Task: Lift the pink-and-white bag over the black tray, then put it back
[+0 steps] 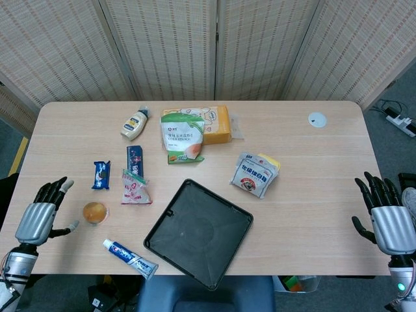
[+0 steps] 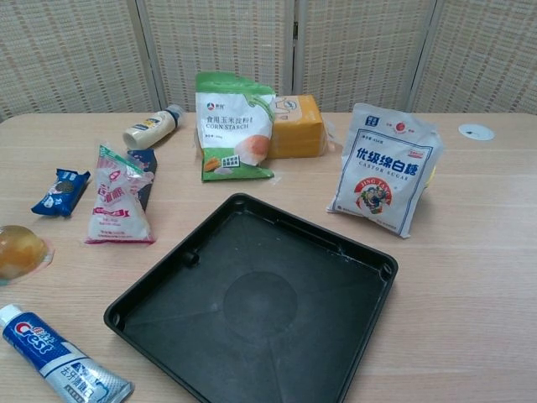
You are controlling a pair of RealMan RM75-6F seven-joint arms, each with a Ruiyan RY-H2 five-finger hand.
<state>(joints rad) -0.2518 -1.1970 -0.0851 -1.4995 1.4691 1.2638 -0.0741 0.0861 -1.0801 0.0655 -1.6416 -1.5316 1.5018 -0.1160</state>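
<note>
My left hand (image 1: 40, 218) and right hand (image 1: 388, 220) both spread, empty; pink-and-white bag (image 1: 134, 189) lies beside black tray (image 1: 198, 232).

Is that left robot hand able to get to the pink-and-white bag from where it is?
Probably yes: the open left robot hand has bare table ahead; only the amber jelly cup and the blue snack packet sit near its path to the pink-and-white bag.
</note>
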